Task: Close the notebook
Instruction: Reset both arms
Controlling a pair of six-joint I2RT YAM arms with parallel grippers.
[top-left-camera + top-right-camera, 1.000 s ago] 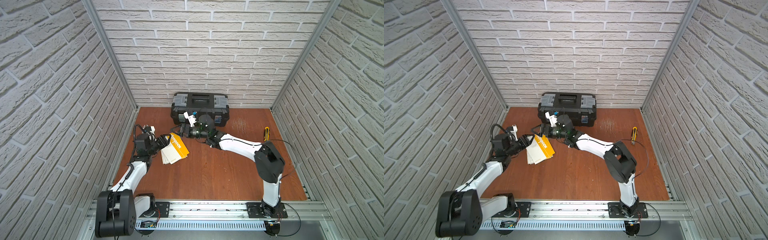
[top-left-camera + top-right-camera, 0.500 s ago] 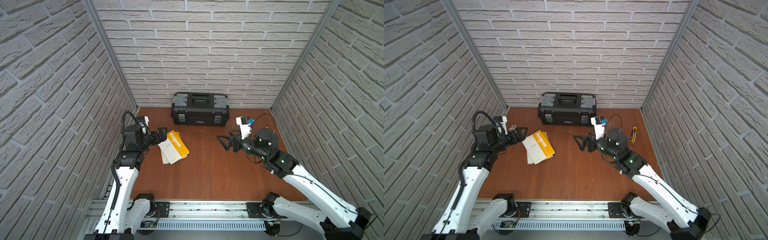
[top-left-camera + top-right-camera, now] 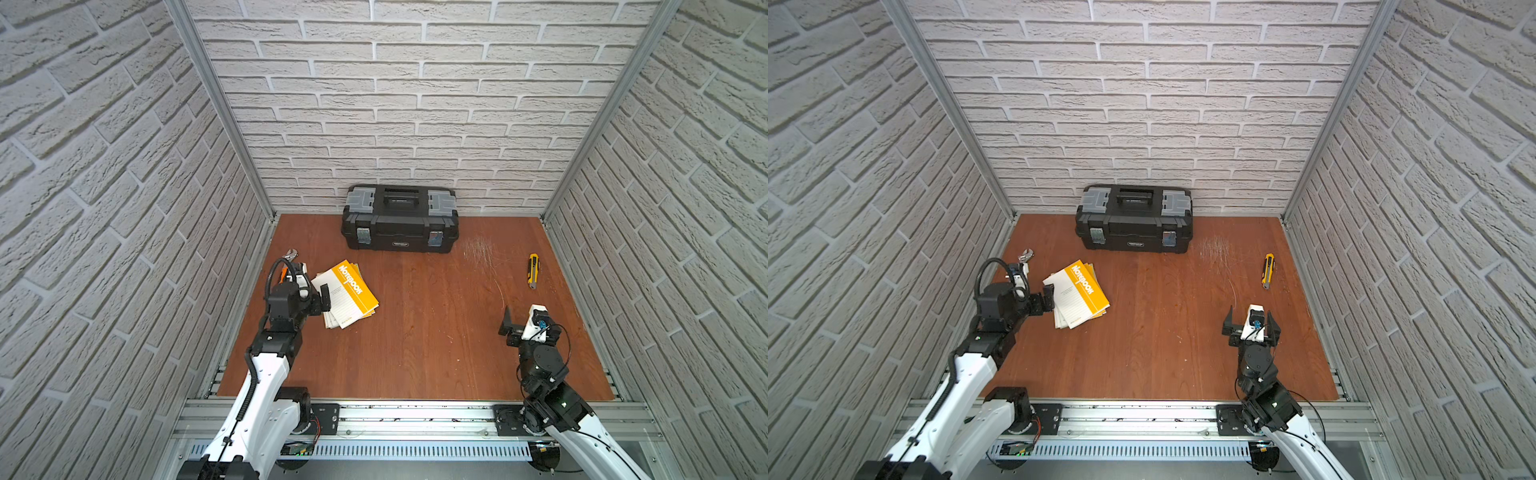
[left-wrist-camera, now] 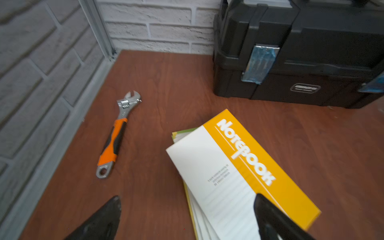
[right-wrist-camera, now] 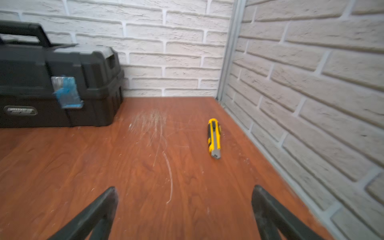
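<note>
Brick walls box in a brown desk (image 3: 415, 340). In both top views the notebook (image 3: 349, 293) lies near the left edge, yellow cover up and shut, pages fanned beneath. Closing looks done, so next is only backing away. The toolbox (image 3: 400, 224) at the back edge is shut, contents hidden. Left wrist: left gripper (image 4: 187, 198) spread wide, empty, at the notebook's edge. Right wrist: right gripper (image 5: 184, 189) spread wide, empty.

top views: high front, looking down on whole table (image 3: 415, 353) | wrists: low, close, facing back wall (image 5: 166, 52) | both show toolbox (image 4: 301, 52)
</note>
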